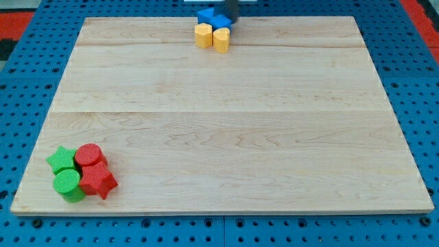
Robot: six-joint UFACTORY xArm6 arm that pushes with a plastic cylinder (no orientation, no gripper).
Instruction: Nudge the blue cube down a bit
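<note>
The dark rod tool's tip (230, 18), holding nothing, touches the small blue cube (208, 16) at the light wooden worktop's (226, 123) far edge.

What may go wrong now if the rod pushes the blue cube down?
1. The yellow blocks sit directly below the blue blocks, apparently touching, so they would likely slide along too.
2. The blue blocks lie at the board's top edge; my tip is right beside them, so a skewed push could knock one off.
</note>
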